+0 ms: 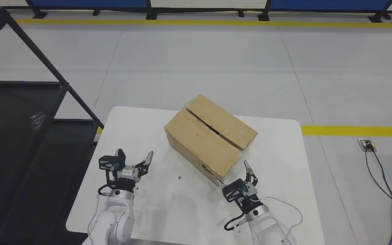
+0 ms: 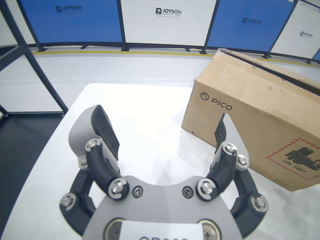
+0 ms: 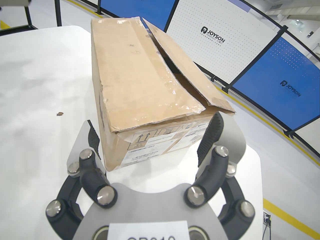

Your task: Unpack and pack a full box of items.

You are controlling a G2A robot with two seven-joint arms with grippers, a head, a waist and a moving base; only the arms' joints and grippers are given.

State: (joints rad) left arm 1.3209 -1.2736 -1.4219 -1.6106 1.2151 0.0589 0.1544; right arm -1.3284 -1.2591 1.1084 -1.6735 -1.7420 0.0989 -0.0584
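Cardboard box sits skewed on the white table, toward the far side, one long face turned to your left arm. The top flaps are folded down; one rides a little high along the seam, leaving a dark gap.

Your left gripper hangs over bare tabletop near the table's left edge, fingers spread wide and holding nothing, apart from the box. Your right gripper is just beside the box's near labelled end, also spread and empty, not touching the cardboard.

You have open tabletop between the two arms in front of the box, and a bare strip on the box's right. A small scrap lies there. A black frame stands off the table's left side.
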